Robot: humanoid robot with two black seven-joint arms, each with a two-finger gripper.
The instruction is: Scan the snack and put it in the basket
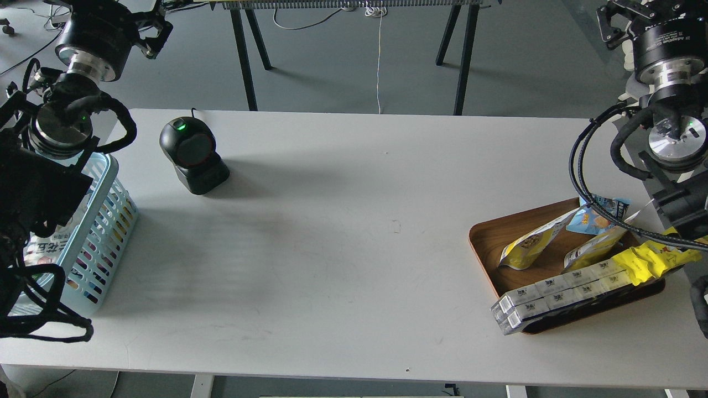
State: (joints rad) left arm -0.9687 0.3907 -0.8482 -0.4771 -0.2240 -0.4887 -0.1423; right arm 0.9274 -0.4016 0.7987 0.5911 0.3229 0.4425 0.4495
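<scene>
My white table (343,232) carries a light blue basket (110,221) at its left edge, a black scanner (192,156) nearby, and a wooden tray (492,243) at the right.

I have just one view, from my own head. It looks forward and down onto the white table (343,249) from high up, far enough to take in almost the whole top. My left arm comes in at the left edge and my right arm at the right edge. Past the far side, grey floor (525,61) shows.
</scene>
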